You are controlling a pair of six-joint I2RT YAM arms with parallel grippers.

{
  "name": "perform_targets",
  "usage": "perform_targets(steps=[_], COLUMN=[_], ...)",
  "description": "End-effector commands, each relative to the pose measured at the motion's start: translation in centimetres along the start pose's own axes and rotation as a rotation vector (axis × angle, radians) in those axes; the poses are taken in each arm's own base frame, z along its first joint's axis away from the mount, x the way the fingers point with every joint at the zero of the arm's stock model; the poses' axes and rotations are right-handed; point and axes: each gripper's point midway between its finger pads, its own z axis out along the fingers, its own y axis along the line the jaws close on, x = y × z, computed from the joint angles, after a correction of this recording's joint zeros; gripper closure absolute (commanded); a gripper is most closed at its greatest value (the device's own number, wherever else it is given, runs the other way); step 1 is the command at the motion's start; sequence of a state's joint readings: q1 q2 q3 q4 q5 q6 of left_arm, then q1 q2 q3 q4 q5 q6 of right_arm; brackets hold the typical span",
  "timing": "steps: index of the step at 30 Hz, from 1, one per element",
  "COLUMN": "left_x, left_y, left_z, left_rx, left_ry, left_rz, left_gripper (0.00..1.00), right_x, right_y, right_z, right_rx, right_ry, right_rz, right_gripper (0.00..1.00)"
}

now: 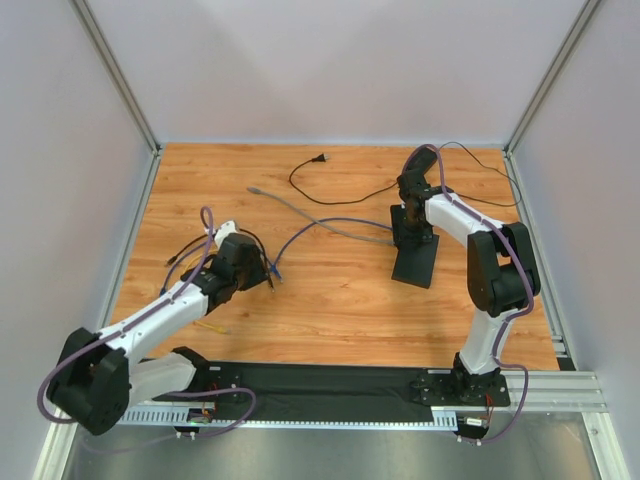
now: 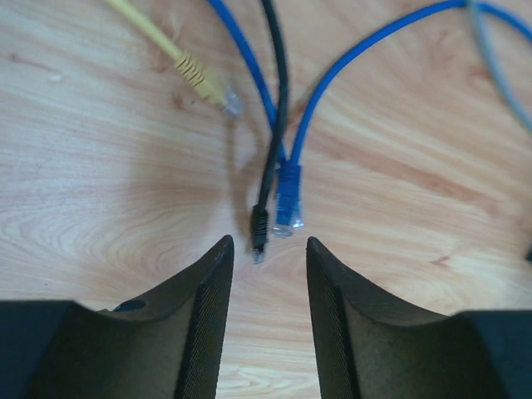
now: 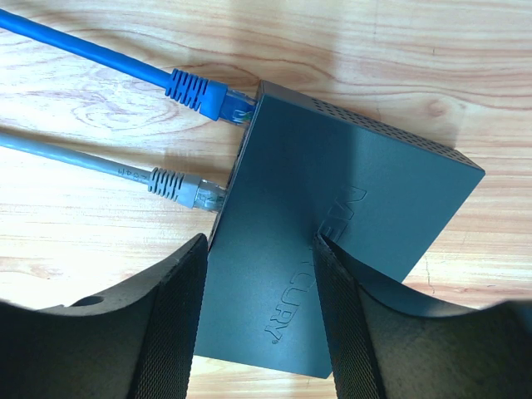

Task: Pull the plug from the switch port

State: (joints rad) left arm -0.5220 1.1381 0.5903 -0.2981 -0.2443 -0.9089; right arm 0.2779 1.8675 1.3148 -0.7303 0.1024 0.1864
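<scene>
The switch point(image 3: 349, 191) is a flat black box lying on the wooden table point(image 1: 330, 310), right of centre point(image 1: 418, 265). A blue plug point(image 3: 204, 93) and a grey plug point(image 3: 179, 187) sit in ports on its left edge. My right gripper point(image 3: 259, 237) stands open directly over the switch point(image 1: 410, 238), one fingertip point(image 3: 328, 249) on its top and the other at the port edge. My left gripper point(image 2: 268, 241) is open and empty over bare wood at the left point(image 1: 268, 275). Just beyond its tips lie a loose blue plug point(image 2: 289, 199) and a loose black plug point(image 2: 259, 233).
A loose yellow plug point(image 2: 208, 83) lies further out from the left gripper. A grey cable point(image 1: 300, 212) and a blue cable point(image 1: 330, 222) run across the middle to the switch. A black power cord point(image 1: 320, 158) lies at the back. Walls close three sides.
</scene>
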Motion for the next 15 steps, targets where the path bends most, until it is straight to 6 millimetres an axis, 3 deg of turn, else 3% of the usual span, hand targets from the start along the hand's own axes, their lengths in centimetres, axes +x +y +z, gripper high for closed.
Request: perform_targets(steps=[1,3,4,9,10,11,12,13,15], left_x=[-3.5,-4.3,-4.9,-5.7,-6.4,-5.6,-5.5,-5.2,-4.9], left_y=[-2.4,-4.0,-5.7,-11.4,-14.3,-15.3,-17.8,-19.4,-22.2], left_z=[-2.2,-3.1,-3.7,-4.1,-5.0,-3.7,-4.2,-3.0,-2.4], left_rx=[0.095,0.179,0.251,0.408,0.513,0.523,0.618,0.641,0.691], left_ry=[-0.114,-0.140,-0.152,-0.167,-0.191,-0.162,-0.154,-0.130,-0.116], left_rz=[-0.047,-0.044,-0.042,-0.014,-0.014,-0.007,-0.014,-0.006,-0.002], left_gripper=[0.51,0.50,0.50,0.50,0.50,0.50,0.50,0.50,0.51], right_x=[0.1,-0.3,-0.4,-1.7,-1.7,-1.9,-2.1,-1.9,-2.1], right_y=[0.7,0.4,0.3,-0.3,-0.3,-0.5,-0.8,-1.0,-1.7], right_z=[0.6,0.0,-0.2,-2.5,-2.7,-3.2,-3.5,-3.6,-4.3], right_rx=[-0.033,-0.020,-0.017,-0.006,-0.005,-0.002,0.009,0.017,0.025], right_ry=[0.017,-0.008,-0.022,-0.118,-0.128,-0.144,-0.153,-0.152,-0.173], right_rz=[0.014,0.024,0.028,0.069,0.075,0.080,0.092,0.097,0.123], right_gripper=[0.45,0.45,0.45,0.43,0.43,0.43,0.43,0.43,0.42])
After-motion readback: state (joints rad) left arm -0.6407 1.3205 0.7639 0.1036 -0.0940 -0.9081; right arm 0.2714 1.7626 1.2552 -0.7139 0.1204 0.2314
